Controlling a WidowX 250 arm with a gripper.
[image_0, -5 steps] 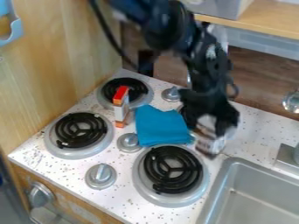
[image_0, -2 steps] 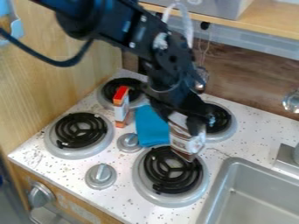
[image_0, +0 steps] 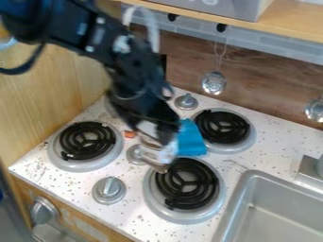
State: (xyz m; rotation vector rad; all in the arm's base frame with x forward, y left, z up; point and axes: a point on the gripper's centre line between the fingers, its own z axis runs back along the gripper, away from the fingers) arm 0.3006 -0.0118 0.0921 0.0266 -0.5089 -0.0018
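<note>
The black gripper (image_0: 157, 137) hangs over the middle of the stove top, shut on a white and brown container (image_0: 153, 152). The container is tilted, with its lower end just above the back left edge of the front right burner (image_0: 186, 182). Right behind the gripper lies a blue cloth (image_0: 191, 139), partly covered by it. The orange bottom end of a small box (image_0: 130, 134) shows left of the gripper; the rest of that box is hidden behind the arm.
Other black coil burners are at the left (image_0: 87, 141) and back right (image_0: 222, 126). Knobs (image_0: 109, 188) stand between the burners. A metal sink (image_0: 268, 208) is at the lower right. A slotted ladle (image_0: 214, 83) hangs on the back wall below a wooden shelf (image_0: 290, 21).
The gripper has moved left across the stove with the container in it, from the right of the blue cloth to its left side, and now covers most of the small box.
</note>
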